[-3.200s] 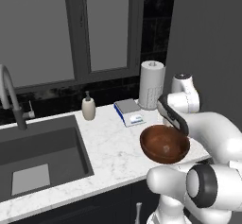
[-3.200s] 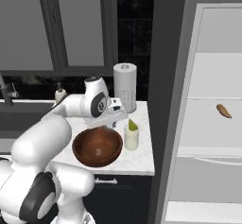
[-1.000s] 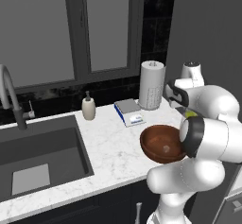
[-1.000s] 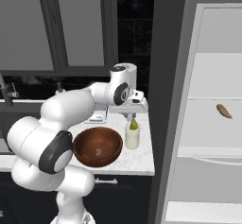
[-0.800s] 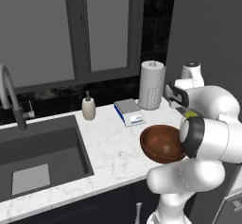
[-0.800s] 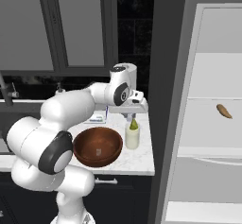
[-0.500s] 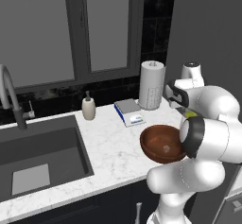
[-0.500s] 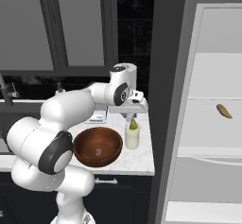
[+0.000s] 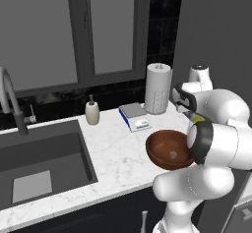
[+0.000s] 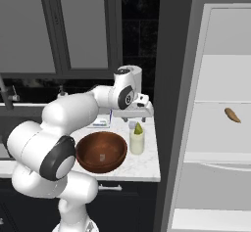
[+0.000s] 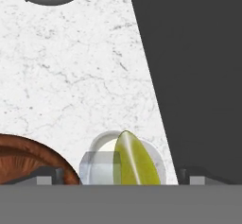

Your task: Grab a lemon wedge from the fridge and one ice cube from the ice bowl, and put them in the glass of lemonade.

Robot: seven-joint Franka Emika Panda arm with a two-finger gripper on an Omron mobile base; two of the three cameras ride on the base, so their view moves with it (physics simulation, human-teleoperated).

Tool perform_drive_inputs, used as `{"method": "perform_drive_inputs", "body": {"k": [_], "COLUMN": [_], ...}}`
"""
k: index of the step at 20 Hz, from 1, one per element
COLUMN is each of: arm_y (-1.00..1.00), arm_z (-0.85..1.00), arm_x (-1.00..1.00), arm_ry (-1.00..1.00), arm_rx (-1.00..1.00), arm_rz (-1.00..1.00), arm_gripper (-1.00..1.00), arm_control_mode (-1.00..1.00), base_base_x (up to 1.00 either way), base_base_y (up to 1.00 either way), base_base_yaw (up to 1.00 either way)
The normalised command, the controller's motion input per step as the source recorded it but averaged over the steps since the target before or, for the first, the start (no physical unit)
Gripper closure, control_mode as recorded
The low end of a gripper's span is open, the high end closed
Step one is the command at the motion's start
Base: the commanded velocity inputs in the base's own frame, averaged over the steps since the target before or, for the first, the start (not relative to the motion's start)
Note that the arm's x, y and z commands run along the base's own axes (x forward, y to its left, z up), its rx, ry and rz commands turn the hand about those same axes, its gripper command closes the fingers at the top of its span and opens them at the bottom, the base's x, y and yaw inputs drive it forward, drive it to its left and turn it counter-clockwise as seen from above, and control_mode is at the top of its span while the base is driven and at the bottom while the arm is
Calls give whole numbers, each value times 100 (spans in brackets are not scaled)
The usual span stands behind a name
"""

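The glass of lemonade stands on the counter's right end, beside the ice bowl. The yellow-green lemon wedge sticks up out of the glass, point upward. My gripper hangs just above it, open, with nothing between the fingers. In the hand view the lemon wedge leans in the glass, and my gripper straddles it with a fingertip far out on each side. A small ice cube lies in the bowl. The fridge is open on the right.
A small orange-brown item lies on a fridge shelf. Behind the bowl stand a paper towel roll, a blue-edged scale and a soap bottle. The sink and tap take up the counter's left.
The jaws are open wide above the lemon wedge, which still rests in the glass. The arm has stayed above the glass.
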Motion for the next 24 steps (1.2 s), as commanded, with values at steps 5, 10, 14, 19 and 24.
{"method": "perform_drive_inputs", "body": {"k": [5, 10, 14, 19, 24], "arm_y": [0, 4, 57, 66, 30], "arm_z": [24, 20, 13, 22, 39], "arm_x": [-13, -52, -80, -70, -80], "arm_ry": [-1, -9, -15, -17, -14], "arm_rx": [0, 5, 0, 0, 3], "arm_rz": [0, 0, 3, 3, 3], "arm_gripper": [-100, -100, -100, -100, -100], "arm_control_mode": [-100, -100, -100, -100, -100], "base_base_x": [0, 0, 0, 0, 0], "base_base_y": [0, 0, 0, 0, 0], "base_base_yaw": [0, 0, 0, 0, 0]}}
